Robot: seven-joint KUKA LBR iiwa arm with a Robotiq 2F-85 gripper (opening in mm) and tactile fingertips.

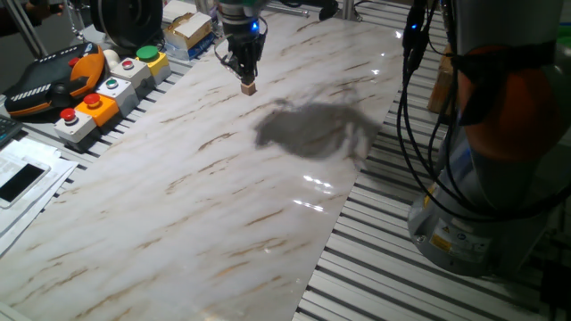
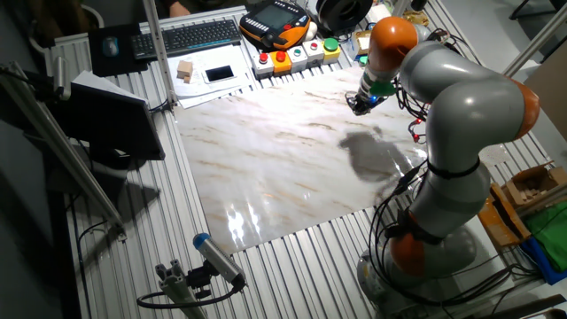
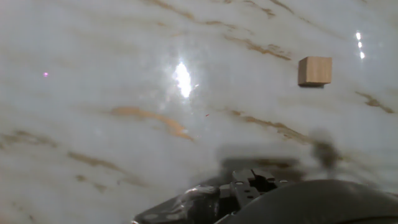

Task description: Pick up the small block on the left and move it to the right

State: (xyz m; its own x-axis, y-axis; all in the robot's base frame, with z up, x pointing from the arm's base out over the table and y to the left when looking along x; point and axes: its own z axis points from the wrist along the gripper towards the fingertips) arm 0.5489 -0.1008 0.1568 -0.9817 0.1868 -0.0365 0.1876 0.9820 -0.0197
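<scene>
In one fixed view, the hand (image 1: pixel 243 71) hangs just above the small block (image 1: pixel 249 87) on the marbled worktop (image 1: pixel 223 196); whether its fingers are spread cannot be told. In the other fixed view, button boxes (image 2: pixel 297 56) line the far edge. In the hand view, the block sits off-centre, so centring before descending seems wise.

One small block (image 1: pixel 249 87) on the marble table (image 1: pixel 205 205), five push-button boxes (image 1: pixel 107 85), one gripper (image 1: pixel 242 71), one keyboard (image 2: pixel 199 35), one phone (image 2: pixel 219 73).
</scene>
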